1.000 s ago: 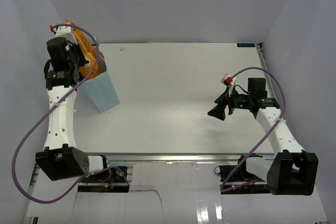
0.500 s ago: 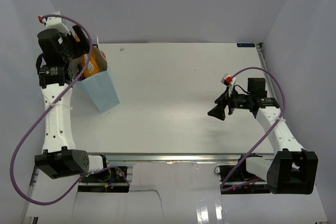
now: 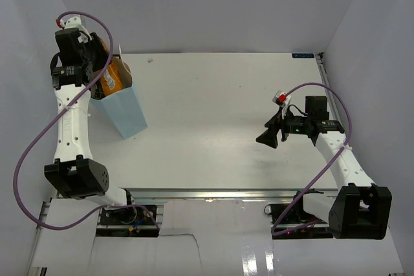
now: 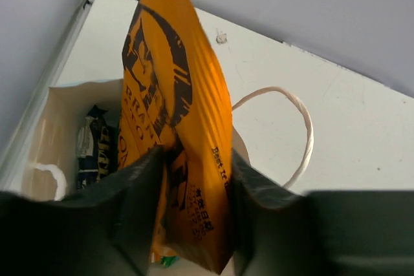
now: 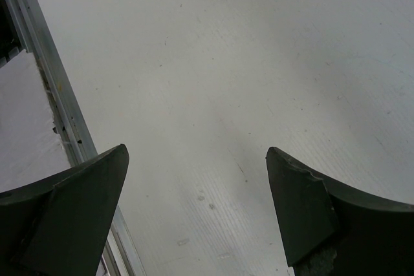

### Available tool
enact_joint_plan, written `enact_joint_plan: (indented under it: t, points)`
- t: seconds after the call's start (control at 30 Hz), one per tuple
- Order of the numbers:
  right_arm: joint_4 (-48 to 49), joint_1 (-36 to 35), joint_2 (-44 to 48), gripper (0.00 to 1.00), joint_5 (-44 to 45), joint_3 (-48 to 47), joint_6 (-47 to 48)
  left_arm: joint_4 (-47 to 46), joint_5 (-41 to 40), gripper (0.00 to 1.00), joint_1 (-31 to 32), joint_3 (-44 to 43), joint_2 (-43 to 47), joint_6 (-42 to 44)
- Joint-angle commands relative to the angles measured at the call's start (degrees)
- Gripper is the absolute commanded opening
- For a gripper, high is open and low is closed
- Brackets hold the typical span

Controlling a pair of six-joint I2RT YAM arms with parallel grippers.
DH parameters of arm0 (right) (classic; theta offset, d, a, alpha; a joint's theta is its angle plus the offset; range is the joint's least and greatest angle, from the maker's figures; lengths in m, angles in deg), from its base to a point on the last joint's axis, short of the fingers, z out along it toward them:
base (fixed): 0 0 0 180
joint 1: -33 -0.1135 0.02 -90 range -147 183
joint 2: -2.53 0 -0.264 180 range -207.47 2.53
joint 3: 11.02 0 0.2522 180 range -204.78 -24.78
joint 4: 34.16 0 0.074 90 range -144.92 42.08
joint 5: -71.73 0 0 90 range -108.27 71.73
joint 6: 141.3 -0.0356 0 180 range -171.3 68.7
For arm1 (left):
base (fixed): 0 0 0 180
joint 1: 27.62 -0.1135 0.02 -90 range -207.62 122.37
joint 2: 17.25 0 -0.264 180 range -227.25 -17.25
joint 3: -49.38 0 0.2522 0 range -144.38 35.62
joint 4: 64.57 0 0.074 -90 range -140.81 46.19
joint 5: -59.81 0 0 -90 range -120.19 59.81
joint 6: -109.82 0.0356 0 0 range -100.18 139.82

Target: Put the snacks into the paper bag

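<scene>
Left wrist view has the left claw [image 4: 195, 159] narrowed onto the large orange bag [image 4: 171, 95], one finger pressed on each flat face. The packet's long axis runs straight out from the claw and is nearly in line with the fingers. To its left is the brown inside of the paper bag [image 4: 65, 105], with a dark packet [image 4: 97, 140] already lying in it. One string handle [image 4: 304, 121] loops out on the right. From the top external view the orange packet stands in the paper bag's mouth at the far left, its upper part above the rim. Release should drop it lengthwise, though it is wide for the opening. The right claw [image 5: 196, 152] is spread wide and empty over bare tabletop [image 5: 226, 63], well apart from the bag, so the left arm is the nearer
</scene>
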Motion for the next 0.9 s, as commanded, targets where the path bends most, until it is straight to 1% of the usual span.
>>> enact_joint_plan:
  t: [0.0, 0.03, 0.1, 0.13, 0.27, 0.4, 0.6, 0.73, 0.87]
  points:
    - [0.61, 0.49, -0.07, 0.92, -1.06, 0.28, 0.43, 2.15, 1.36, 0.47, -0.28, -1.64, 0.99, -1.45]
    - [0.53, 0.57, -0.07, 0.93, -1.06, 0.36, 0.43, 2.32, 1.63, 0.37, -0.28, -0.76, 1.08, -1.8]
    - [0.53, 0.66, -0.07, 0.92, -1.06, 0.28, 0.43, 2.67, 2.67, 0.27, -0.28, 0.38, 1.25, -2.15]
    - [0.53, 0.66, -0.07, 0.92, -1.06, 0.19, 0.43, 2.76, 3.12, 0.19, -0.28, 1.96, 1.51, -2.67]
    - [0.53, 0.75, -0.07, 0.92, -1.15, 0.36, 0.43, 3.9, 6.89, 0.09, -0.46, 5.82, 1.78, -4.78]
    - [0.44, 0.84, -0.07, 0.93, -1.15, 0.45, 0.43, 5.66, 10.93, 0.07, -0.98, 10.4, 1.69, -7.42]
    - [0.53, 0.75, 0.02, 0.92, -1.15, 0.54, 0.43, 6.8, 13.66, 0.07, -3.44, 15.5, 1.25, -11.72]
    - [0.53, 0.75, -0.07, 0.92, -1.15, 0.54, 0.43, 7.86, 14.99, 0.08, -6.07, 16.65, 0.64, -13.14]
    - [0.53, 0.75, 0.02, 0.92, -1.24, 0.54, 0.34, 8.74, 14.38, 0.08, -7.22, 17.0, -0.15, -13.93]
